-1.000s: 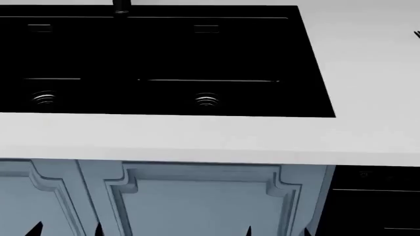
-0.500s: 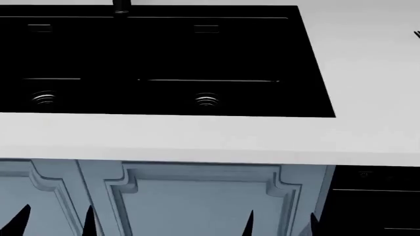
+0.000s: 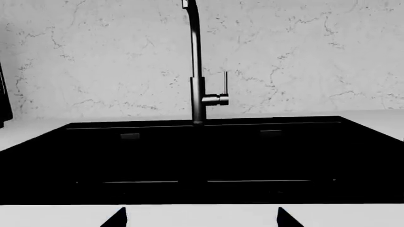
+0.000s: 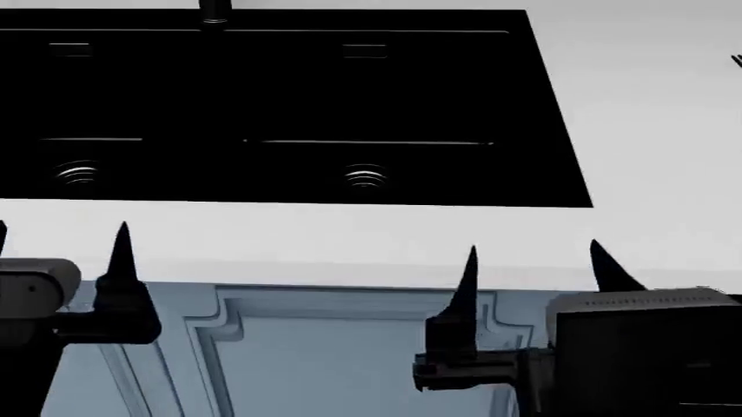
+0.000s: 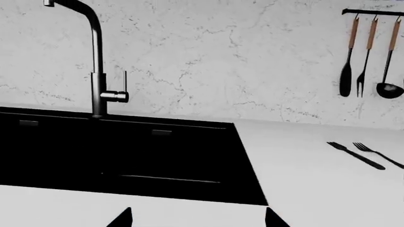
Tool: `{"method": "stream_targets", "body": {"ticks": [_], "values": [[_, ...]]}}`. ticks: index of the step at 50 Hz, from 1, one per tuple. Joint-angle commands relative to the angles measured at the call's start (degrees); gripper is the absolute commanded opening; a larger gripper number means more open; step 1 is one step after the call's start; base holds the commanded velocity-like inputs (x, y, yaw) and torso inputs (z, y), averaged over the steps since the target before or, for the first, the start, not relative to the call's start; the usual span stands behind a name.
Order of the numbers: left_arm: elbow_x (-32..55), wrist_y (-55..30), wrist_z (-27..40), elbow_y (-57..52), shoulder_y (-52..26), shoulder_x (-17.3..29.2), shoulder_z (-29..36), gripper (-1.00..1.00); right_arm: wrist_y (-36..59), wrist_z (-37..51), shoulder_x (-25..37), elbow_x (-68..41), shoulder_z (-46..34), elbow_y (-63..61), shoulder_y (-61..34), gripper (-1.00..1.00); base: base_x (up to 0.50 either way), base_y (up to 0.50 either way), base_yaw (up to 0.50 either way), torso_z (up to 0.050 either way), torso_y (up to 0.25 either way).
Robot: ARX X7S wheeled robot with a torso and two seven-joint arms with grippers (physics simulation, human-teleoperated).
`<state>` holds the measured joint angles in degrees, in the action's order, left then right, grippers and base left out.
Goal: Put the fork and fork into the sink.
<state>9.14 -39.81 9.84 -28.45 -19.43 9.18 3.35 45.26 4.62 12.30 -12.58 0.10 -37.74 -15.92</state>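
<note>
The black double-basin sink (image 4: pixel 290 87) fills the back of the white counter, with a ringed drain (image 4: pixel 364 177) in each basin. Two dark forks lie side by side on the counter right of the sink, one fork (image 5: pixel 356 155) nearer it and the other fork (image 5: pixel 381 154) beyond. In the head view only a dark tip (image 4: pixel 738 61) shows at the right edge. My left gripper (image 4: pixel 61 239) and right gripper (image 4: pixel 533 248) hover at the counter's front edge, both open and empty. The wrist views show the sink (image 3: pixel 252 156) (image 5: pixel 126 151) ahead of the left gripper (image 3: pixel 200 217) and right gripper (image 5: pixel 198 217).
A tall black faucet (image 3: pixel 197 71) rises behind the sink against a marbled wall. A rail with hanging utensils (image 5: pixel 372 52) is on the wall above the forks. Blue cabinet doors (image 4: pixel 336 347) sit under the counter (image 4: pixel 347 243).
Both arms have risen into the head view. Their fingertips went from the bottom edge up to the counter's front edge. The forks and sink have not moved.
</note>
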Motion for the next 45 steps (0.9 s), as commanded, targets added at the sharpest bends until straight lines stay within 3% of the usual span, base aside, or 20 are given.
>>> {"method": "stream_targets", "body": {"ticks": [1,8,17,21,28,29,31,45], "values": [[1.6,-18.3,1.5,-2.0,-16.5,2.5,-1.8,1.00,32.5,-1.0,3.3,-8.4,7.0,-7.4,-18.8,1.00,0.00,0.00,0.00,0.000,0.000],[1.8,-21.6,1.1,3.6,-26.1,4.3,-3.5,1.00,37.2,0.6,5.7,-7.5,7.2,-4.9,-26.8,1.00,0.00,0.00,0.00,0.000,0.000],[1.4,-23.2,0.9,8.5,-32.0,5.9,-3.3,1.00,44.0,-0.2,7.5,-9.4,7.9,-2.3,-36.1,1.00,0.00,0.00,0.00,0.000,0.000],[1.6,-25.0,0.7,10.0,-34.7,6.5,-3.5,1.00,44.7,5.0,8.9,-16.4,9.6,1.0,-39.5,1.00,0.00,0.00,0.00,0.000,0.000],[1.2,-25.3,0.8,11.5,-36.7,7.0,-2.5,1.00,44.4,12.6,11.3,-27.7,11.1,5.4,-43.0,1.00,0.00,0.00,0.00,0.000,0.000],[1.5,-26.2,0.5,9.6,-35.2,7.5,-2.3,1.00,44.7,15.5,13.8,-35.7,11.0,5.8,-44.4,1.00,0.34,-0.40,0.00,0.000,0.000],[1.6,-26.3,0.5,9.4,-35.0,7.7,-2.5,1.00,44.5,19.0,14.6,-40.2,11.4,6.1,-44.7,1.00,0.37,-0.36,0.00,0.000,0.000],[1.8,-25.7,0.4,9.7,-34.3,8.2,-2.5,1.00,41.8,23.5,15.7,-46.5,10.3,8.4,-44.4,1.00,0.39,-0.35,0.00,0.000,0.000]]}}
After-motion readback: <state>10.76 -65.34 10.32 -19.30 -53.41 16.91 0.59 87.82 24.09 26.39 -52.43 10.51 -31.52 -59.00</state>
